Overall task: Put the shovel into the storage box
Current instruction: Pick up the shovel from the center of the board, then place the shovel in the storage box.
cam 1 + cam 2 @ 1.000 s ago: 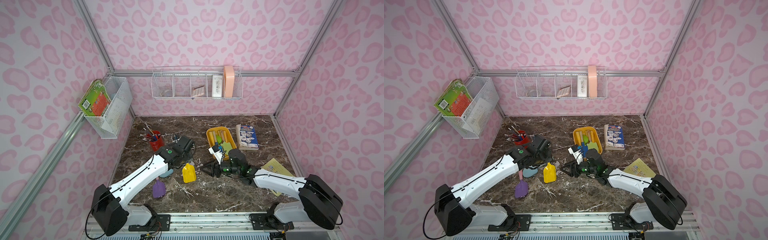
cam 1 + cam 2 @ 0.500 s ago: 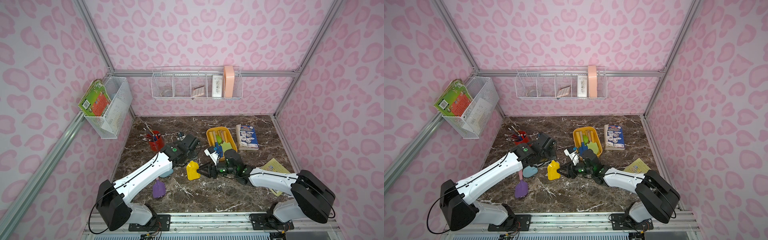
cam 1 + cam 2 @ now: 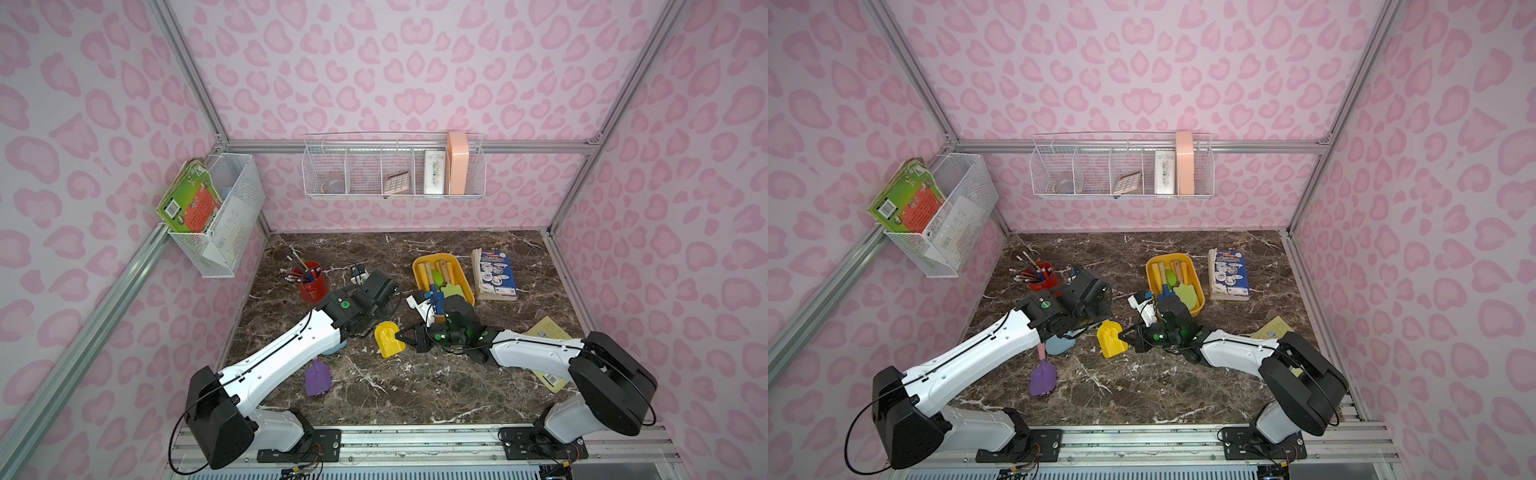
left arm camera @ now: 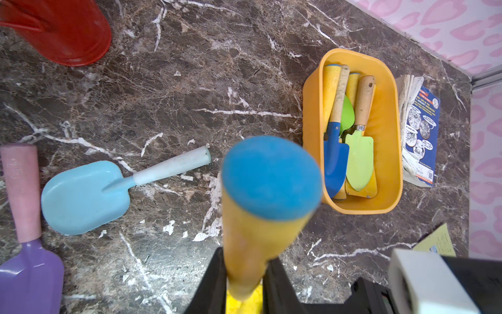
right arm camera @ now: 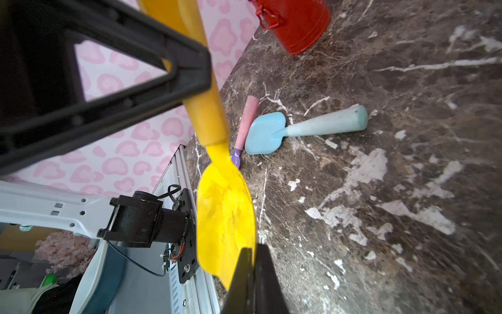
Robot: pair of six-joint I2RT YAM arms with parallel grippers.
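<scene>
Two claws share the yellow shovel [image 3: 388, 338] near the worktop [image 3: 415, 390] middle: left claw [image 4: 244, 288] clamps the handle, right claw [image 5: 251, 271] pinches the blade's edge. Storage box [image 3: 435, 255] sits apart toward the far right corner, holding other shovels, book [image 3: 494, 274] just beside it. Blue shovel [image 4: 84, 197] and purple shovel [image 3: 318, 378] lie by the left edge. The strip along the front edge is bare.

You are watching the yellow shovel [image 3: 388, 340] poking out blade-first from under the left end effector [image 3: 366, 326], while the right end effector [image 3: 402, 335] is touching the blade's edge with closed tips; the storage box [image 3: 466, 279] is sitting just beyond it.
</scene>
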